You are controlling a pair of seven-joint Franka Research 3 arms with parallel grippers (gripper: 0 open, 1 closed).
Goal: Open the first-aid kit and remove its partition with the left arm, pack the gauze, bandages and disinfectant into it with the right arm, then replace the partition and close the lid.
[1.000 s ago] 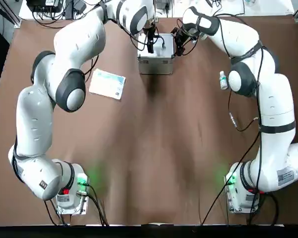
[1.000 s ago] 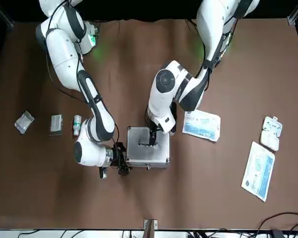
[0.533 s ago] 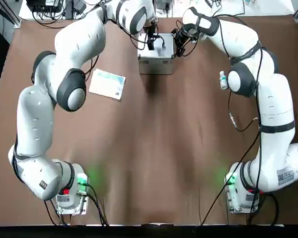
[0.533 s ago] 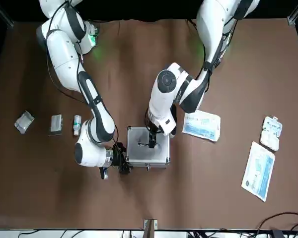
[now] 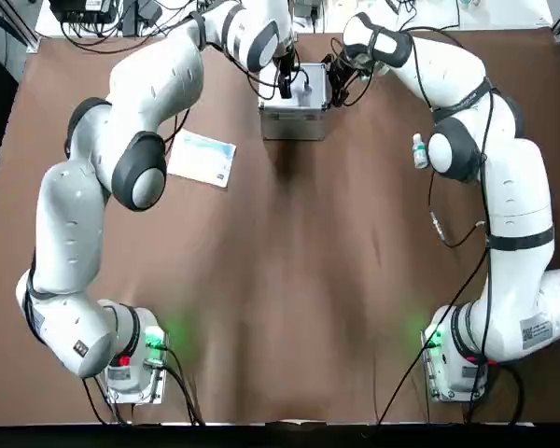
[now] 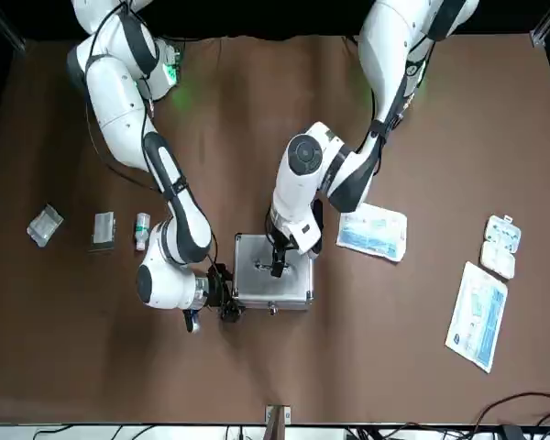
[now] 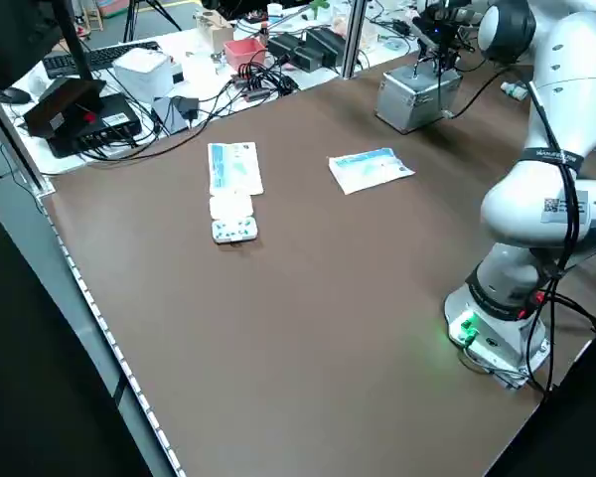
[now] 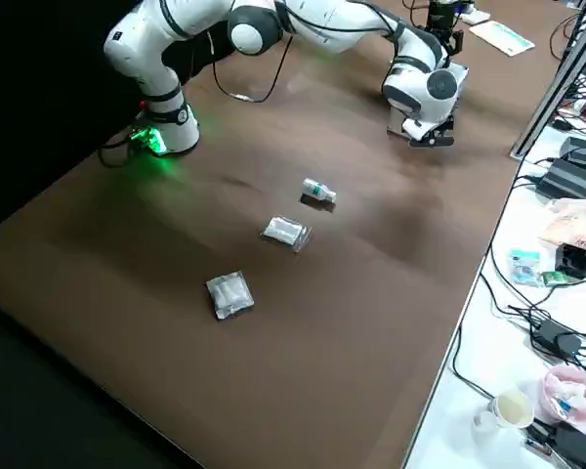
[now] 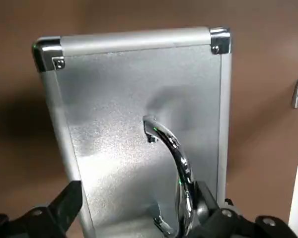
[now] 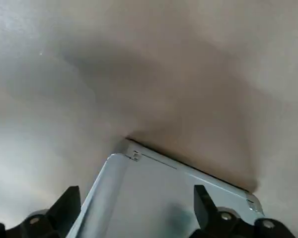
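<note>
Top view: the closed first-aid kit sits at twelve o'clock on the brown surface. The left fingers hang over its lid, the right fingers at its three o'clock side. The disinfectant lies at two o'clock.

Left wrist view: the fingers stand spread, one beside the lid's handle.

Right wrist view: the fingers stand spread beside the case.

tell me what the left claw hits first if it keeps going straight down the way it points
Most likely the lid of the closed case: the open left claw points straight at it, one finger beside the chrome handle.
</note>
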